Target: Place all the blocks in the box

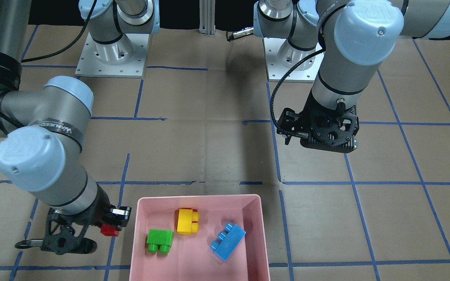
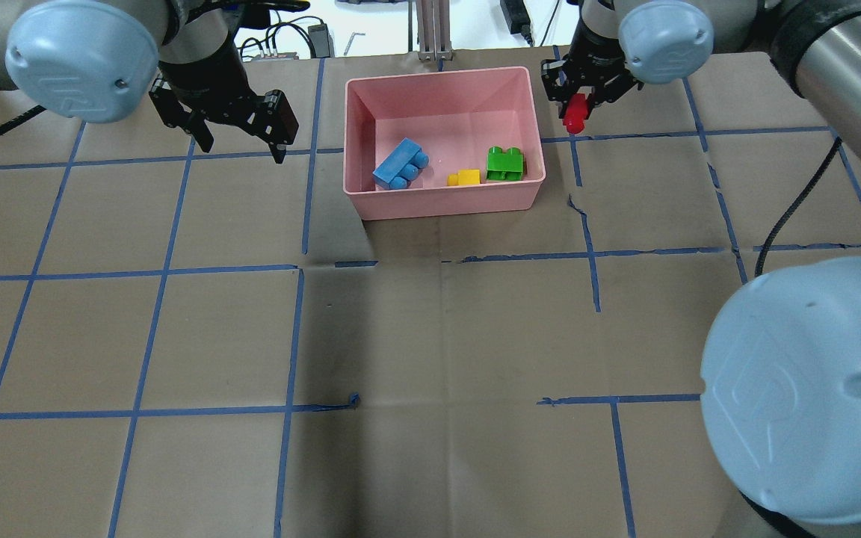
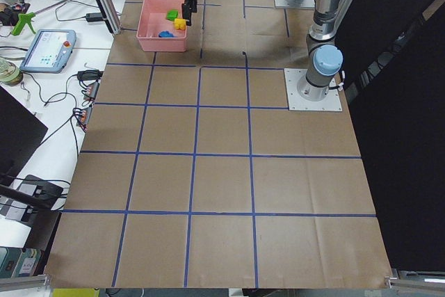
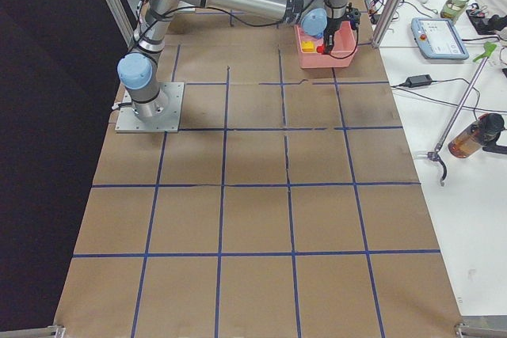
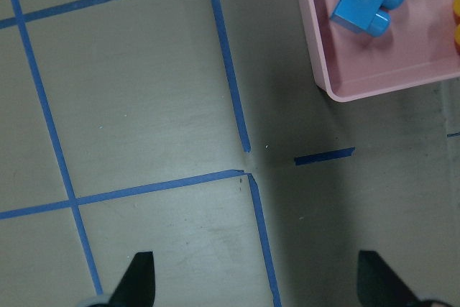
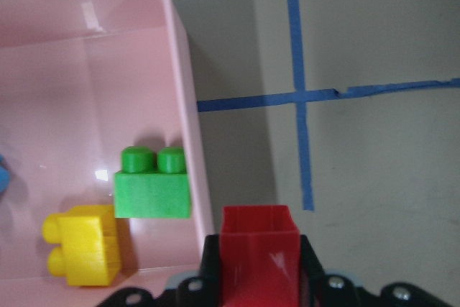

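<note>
The red block (image 6: pixel 259 246) was gripped by the right gripper (image 2: pixel 577 108), jaws closed on it, just outside the box (image 6: pixel 188 106) wall at the wrist view's lower centre. It should be carried leftward past the rim before release. The left gripper (image 5: pixel 259 284) was spread wide, empty. The red block's lower part was cut off by the frame

We see bright, even overhead light on the counter (image 2: pixel 430 336), with a soft shadow beside the box (image 2: pixel 445 202) at upper centre of the overhead view. In the right wrist view, white glints mark the box's wall and floor, and the red block (image 6: pixel 259 257) shows a faint sheen. The left wrist view's right half lies shaded.
</note>
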